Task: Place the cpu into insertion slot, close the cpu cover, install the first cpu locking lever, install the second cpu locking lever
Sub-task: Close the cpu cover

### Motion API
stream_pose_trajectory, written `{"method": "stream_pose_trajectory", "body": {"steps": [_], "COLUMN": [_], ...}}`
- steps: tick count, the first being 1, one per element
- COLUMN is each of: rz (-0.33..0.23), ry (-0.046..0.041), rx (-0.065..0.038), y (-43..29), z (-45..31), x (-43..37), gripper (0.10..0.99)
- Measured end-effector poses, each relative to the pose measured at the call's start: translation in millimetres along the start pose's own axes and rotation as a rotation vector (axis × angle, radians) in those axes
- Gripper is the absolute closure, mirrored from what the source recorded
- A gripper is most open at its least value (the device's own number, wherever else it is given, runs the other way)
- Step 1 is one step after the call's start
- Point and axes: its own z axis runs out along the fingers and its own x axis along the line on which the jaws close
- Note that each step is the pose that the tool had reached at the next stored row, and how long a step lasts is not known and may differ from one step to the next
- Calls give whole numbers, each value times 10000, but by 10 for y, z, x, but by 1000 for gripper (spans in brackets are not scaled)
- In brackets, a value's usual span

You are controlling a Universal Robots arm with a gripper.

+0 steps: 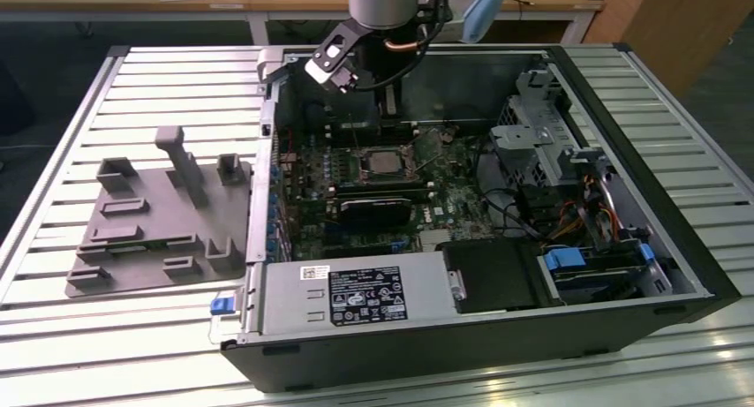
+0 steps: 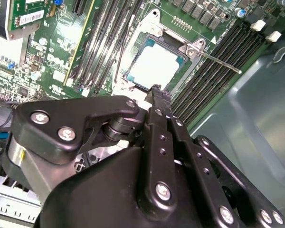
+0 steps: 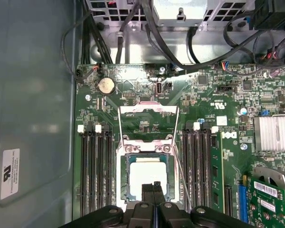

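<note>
The cpu, a pale metal square, lies flat in the insertion slot on the green motherboard. The cpu cover stands flipped open beyond the socket, toward the coin battery. Two thin wire locking levers are raised along the socket's sides; one of them sticks out past the socket corner. My gripper hangs just above the cpu's near edge, fingers pressed together and holding nothing. In the exterior view the gripper hangs inside the open case over the socket.
Black memory slots flank the socket. A finned heatsink and an expansion card lie to one side. Cables cross above the board. A grey fixture sits on the table at the exterior view's left.
</note>
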Motion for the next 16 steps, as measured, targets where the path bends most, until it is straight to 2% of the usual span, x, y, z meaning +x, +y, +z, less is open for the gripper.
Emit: {"method": "stream_pose_trajectory", "body": {"steps": [5, 8, 11, 16], "rz": [-1, -1, -1, 0], "ry": [-2, -3, -3, -5], "rx": [2, 5, 21, 74], "y": [1, 35, 111, 289], "z": [-2, 1, 9, 28], "x": [0, 1, 3, 8], "gripper": [984, 984, 984, 984]}}
